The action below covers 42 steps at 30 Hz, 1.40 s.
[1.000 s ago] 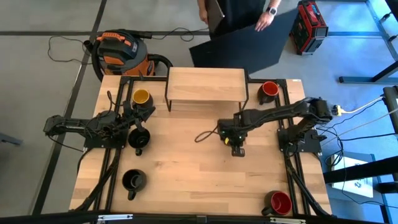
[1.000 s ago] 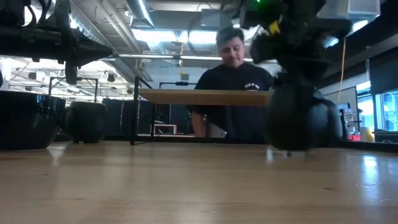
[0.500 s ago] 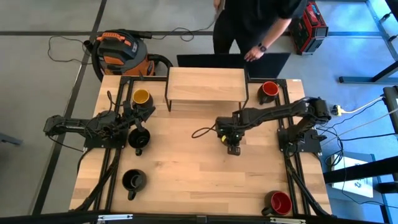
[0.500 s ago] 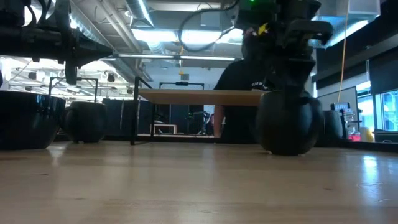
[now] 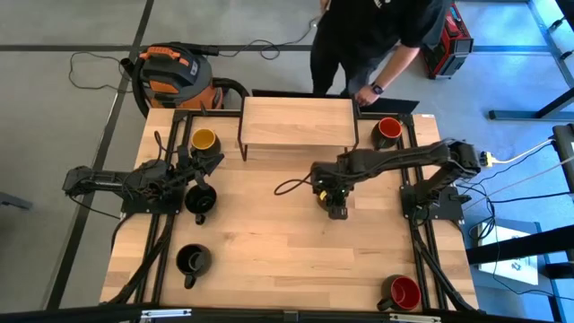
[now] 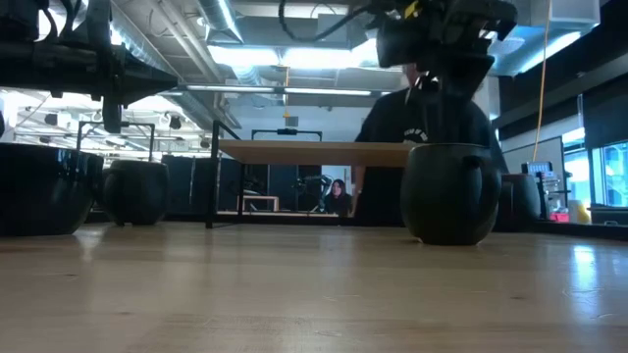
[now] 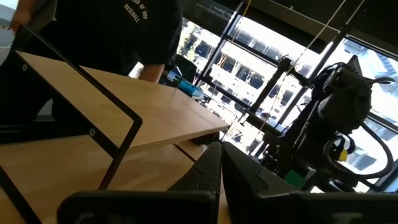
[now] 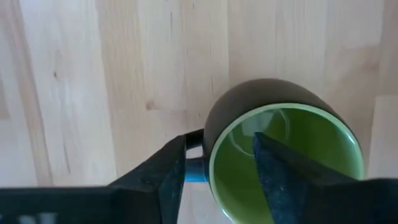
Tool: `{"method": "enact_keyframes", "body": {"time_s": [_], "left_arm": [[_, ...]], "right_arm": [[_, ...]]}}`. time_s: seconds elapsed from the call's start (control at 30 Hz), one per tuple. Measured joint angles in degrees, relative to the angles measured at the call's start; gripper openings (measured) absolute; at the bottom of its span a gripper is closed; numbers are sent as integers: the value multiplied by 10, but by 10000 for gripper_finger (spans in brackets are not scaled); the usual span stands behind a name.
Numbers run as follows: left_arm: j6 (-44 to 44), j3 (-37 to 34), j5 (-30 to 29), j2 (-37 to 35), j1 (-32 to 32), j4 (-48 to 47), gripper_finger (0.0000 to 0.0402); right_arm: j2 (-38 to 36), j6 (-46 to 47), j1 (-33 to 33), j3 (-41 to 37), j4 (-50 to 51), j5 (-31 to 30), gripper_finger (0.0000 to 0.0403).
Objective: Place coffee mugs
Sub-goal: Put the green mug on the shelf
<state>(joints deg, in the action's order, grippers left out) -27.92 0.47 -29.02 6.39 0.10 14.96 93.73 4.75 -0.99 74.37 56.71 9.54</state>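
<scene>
A black mug with a green inside (image 8: 292, 146) stands upright on its base on the table (image 6: 446, 196), in front of the wooden shelf. My right gripper (image 8: 219, 140) is open above it, pointing down. One finger (image 8: 171, 168) is outside by the handle and the other (image 8: 273, 168) is inside the cup; both stand off the wall. In the high view the gripper (image 5: 334, 205) covers the mug. At the table's left, my left gripper (image 5: 213, 161) is shut and empty beside a black mug (image 5: 199, 199).
A wooden shelf (image 5: 298, 123) stands at the far middle. A yellow-inside mug (image 5: 204, 140) is to its left and a red-inside mug (image 5: 387, 130) to its right. A black mug (image 5: 192, 260) sits near left, a red-inside mug (image 5: 402, 292) near right. A person (image 5: 377, 36) stands behind the far edge.
My right gripper has brought the green-inside mug down from just above the table and a little toward the far left. The mug now stands on its base. The person behind the table has moved along the far edge.
</scene>
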Motion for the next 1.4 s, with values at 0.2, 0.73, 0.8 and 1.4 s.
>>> {"method": "enact_keyframes", "body": {"time_s": [0.2, 0.73, 0.8, 1.4], "left_arm": [[0, 0, 0, 0, 0, 0, 7], [0, 0, -5, 0, 0, -21, 7], [0, 0, -5, 0, 0, -25, 7], [0, 0, -16, 0, 0, -25, 7]], "right_arm": [[-48, -10, 0, 0, 5, 0, 177], [-113, -182, -25, -87, 38, -14, 176], [-113, -189, -37, -104, 9, -40, 176], [-91, -217, -38, -194, -104, -73, 143]]}}
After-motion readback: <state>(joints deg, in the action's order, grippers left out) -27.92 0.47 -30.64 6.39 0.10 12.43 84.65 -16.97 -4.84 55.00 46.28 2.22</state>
